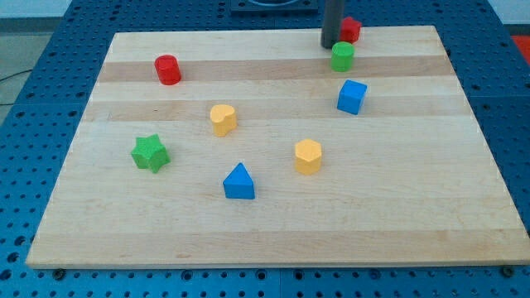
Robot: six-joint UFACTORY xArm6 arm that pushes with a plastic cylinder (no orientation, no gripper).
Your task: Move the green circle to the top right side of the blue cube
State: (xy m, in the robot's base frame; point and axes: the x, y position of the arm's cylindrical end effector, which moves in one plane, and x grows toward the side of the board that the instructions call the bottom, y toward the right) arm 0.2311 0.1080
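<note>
- I carry no claw here, so there is nothing to call wide, narrow or holding; I end in a dark rod, and my tip (330,45) rests on the tabletop (273,223) near the upper edge, right of centre in the frame.
- The green circle (343,56) sits just beside my tip, to its lower right; whether the two touch I cannot tell.
- A red block (351,30) stands right behind the rod at the upper edge, partly hidden, its shape unclear.
- The blue cube (352,96) lies just below the green circle, a small gap between them.
- The green circle already lies above the cube, a little left of its centre, so I judge a short nudge toward the frame's right is what remains.
- I judge the green circle to be light, stiff and prone to slide easily on the smooth wood. With its round side it may roll off my tip if struck off-centre, so I would press squarely on its left flank.
- The risk is clipping the red block or bumping the cube.
- Elsewhere: a red cylinder (168,69) at upper left, a yellow block (223,119) and a yellow hexagonal block (307,156) mid-board, a green star (150,153) at left, a blue triangle (239,182) lower centre.
</note>
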